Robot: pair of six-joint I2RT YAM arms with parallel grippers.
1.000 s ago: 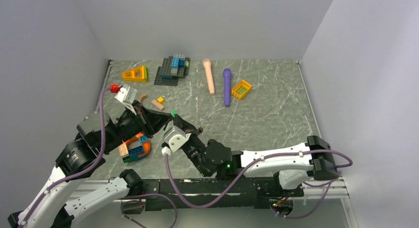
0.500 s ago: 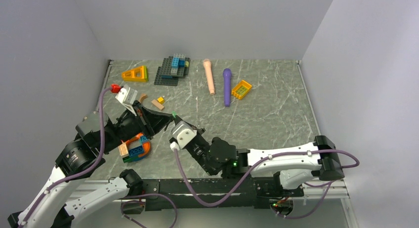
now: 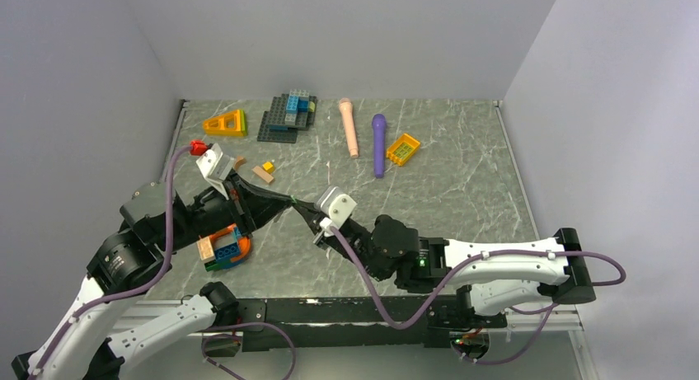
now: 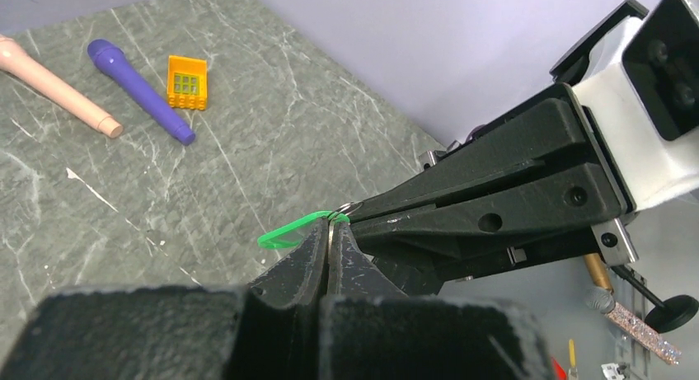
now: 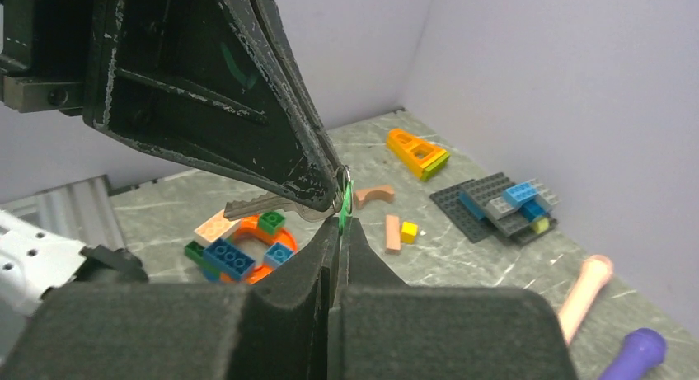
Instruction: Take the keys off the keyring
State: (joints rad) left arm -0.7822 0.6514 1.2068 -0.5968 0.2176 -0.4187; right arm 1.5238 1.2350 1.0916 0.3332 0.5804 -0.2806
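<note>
Left gripper (image 4: 330,232) jaws together, nipped on key (image 5: 262,205) near its head, going by the metal sliver between the tips. Right gripper (image 5: 340,225) jaws together too, biting at ring (image 4: 347,207) right where green loop (image 4: 288,232) joins. Tip to tip in mid-air, above the near-left part of table (image 3: 445,174). Ring, key and loop all up there between the two tips, none of it resting on the table. Handling guess: light, stiff, hard metal, slick in a pinch. Split ring probably springy, likely to snap shut again unless coil pried open and key fed round it. Loop soft and floppy, no use as a handle. Best hold, probably: flat faces of key head in one gripper, ring wire in the other, close to the key hole, to put twist into the coil and not into a slip. Small contact patch either way, so expect rotation in grip. Hard to read: can't tell whether right tips bite ring wire or loop root. Ring mostly covered by both tips, only a small arc showing in wrist views. Key half hidden behind left finger, blade and part of head in sight. Number of keys unknown, one seen. Top view too coarse for any of this.
</note>
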